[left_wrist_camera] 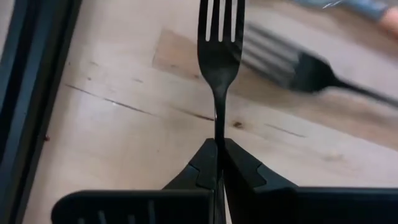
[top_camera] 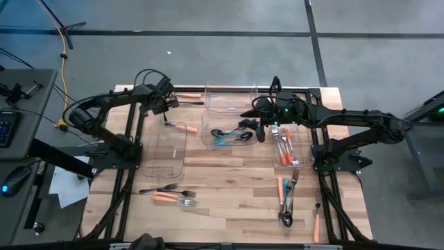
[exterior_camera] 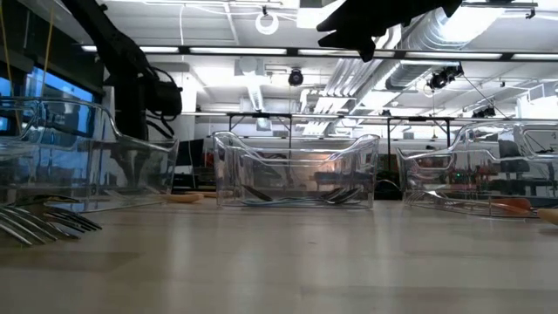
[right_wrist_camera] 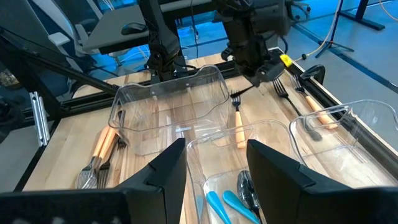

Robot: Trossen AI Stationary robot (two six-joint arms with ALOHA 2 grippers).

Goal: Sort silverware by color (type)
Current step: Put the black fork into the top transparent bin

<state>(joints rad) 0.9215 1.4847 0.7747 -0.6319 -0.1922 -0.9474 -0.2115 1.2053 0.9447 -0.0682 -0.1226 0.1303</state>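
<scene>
My left pincer (left_wrist_camera: 219, 163), pressed tight on a black fork (left_wrist_camera: 219, 59) at the table's (top_camera: 229, 177) far left, lifts it clear; next, I judge, comes carrying it to the matching clear bin (top_camera: 167, 149).

overhead looks straight down; low view level across table (exterior_camera: 279, 262); wrists close, sharing bins (right_wrist_camera: 168, 106).

Four clear plastic bins (top_camera: 231, 98) sit on the table (top_camera: 229, 182), two dark arms reach over it, and the silverware (top_camera: 286, 149) lies in several scattered groups whose overlapping pieces cannot be counted exactly from these views.
</scene>
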